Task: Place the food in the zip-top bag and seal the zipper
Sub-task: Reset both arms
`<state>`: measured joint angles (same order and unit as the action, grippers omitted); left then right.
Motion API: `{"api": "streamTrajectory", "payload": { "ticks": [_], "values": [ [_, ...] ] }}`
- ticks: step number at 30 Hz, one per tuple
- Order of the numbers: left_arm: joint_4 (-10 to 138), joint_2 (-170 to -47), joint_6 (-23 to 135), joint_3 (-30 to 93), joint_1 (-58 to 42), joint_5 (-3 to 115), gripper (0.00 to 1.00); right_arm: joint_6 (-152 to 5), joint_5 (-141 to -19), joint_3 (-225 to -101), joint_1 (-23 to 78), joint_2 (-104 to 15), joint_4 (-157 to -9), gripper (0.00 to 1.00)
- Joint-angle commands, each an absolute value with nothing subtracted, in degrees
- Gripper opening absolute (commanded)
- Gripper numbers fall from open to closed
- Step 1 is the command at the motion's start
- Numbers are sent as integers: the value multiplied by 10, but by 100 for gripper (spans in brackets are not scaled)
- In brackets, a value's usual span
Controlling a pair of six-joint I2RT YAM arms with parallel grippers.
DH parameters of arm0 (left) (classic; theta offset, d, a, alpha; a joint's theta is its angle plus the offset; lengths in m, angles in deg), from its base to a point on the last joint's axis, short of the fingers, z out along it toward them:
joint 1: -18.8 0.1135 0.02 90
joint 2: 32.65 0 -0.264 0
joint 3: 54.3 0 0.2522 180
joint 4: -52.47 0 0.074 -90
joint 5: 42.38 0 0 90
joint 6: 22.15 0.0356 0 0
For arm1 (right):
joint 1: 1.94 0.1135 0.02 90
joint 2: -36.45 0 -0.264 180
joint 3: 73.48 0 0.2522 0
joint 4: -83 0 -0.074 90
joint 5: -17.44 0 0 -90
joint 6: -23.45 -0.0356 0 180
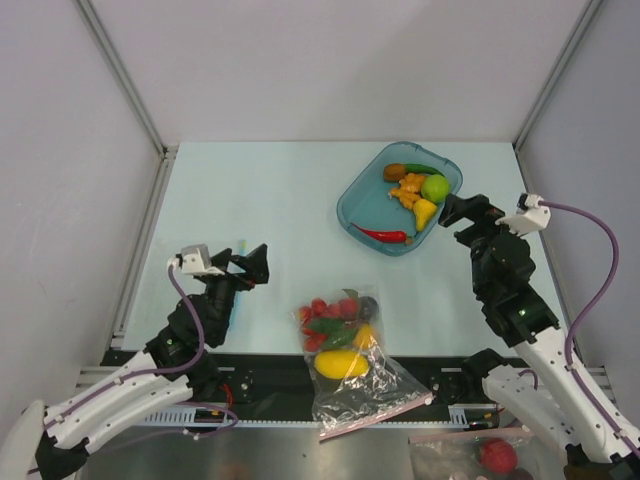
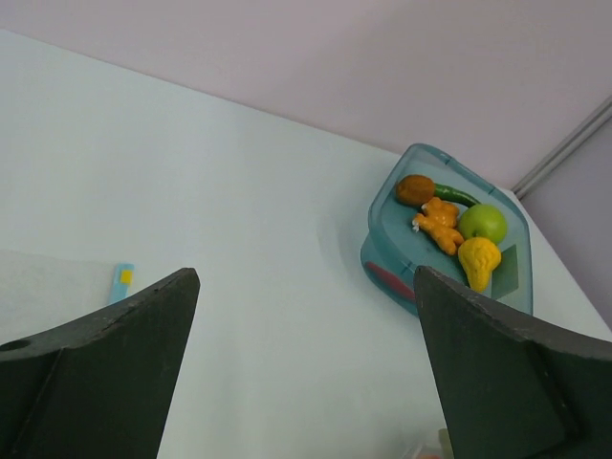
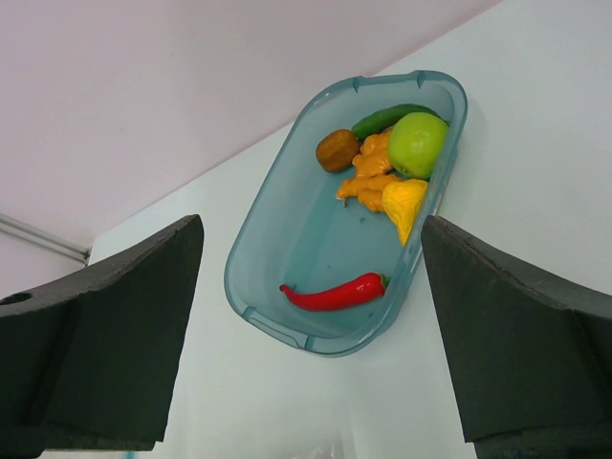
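The clear zip-top bag [image 1: 358, 385] lies at the table's near edge, between the arms. Inside it are little red balls [image 1: 320, 308], a yellow lemon [image 1: 342, 363], a dark plum [image 1: 368, 305] and green pieces [image 1: 330, 327]. Its pink zipper [image 1: 380, 417] runs along the near end, over the black rail. I cannot tell whether the zipper is closed. My left gripper [image 1: 255, 265] is open and empty, left of the bag. My right gripper [image 1: 460, 212] is open and empty beside the tray's right rim. Both show open in the wrist views, left [image 2: 306, 287] and right [image 3: 314, 229].
A teal tray [image 1: 360, 195] at the back right holds a red chili [image 3: 335, 293], a green apple [image 3: 417, 143], a yellow pear, orange ginger, a kiwi and a green pepper. Another bag with a red ball [image 1: 497, 455] lies at the bottom right. An empty clear bag with a light-blue zipper [image 2: 120, 280] lies at the left.
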<state>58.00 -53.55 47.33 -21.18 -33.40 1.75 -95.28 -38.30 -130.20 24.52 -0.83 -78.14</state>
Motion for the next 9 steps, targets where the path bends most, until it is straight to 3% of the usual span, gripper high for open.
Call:
{"api": "streamTrajectory", "payload": {
  "ticks": [1, 9],
  "values": [
    [573, -552, 474, -181, -331, 44, 100, -960, -363, -1304, 245, -13, -809, 100],
    [561, -555, 482, -187, -331, 58, 100, -941, -389, -1300, 245, -20, -816, 100]
  ]
}}
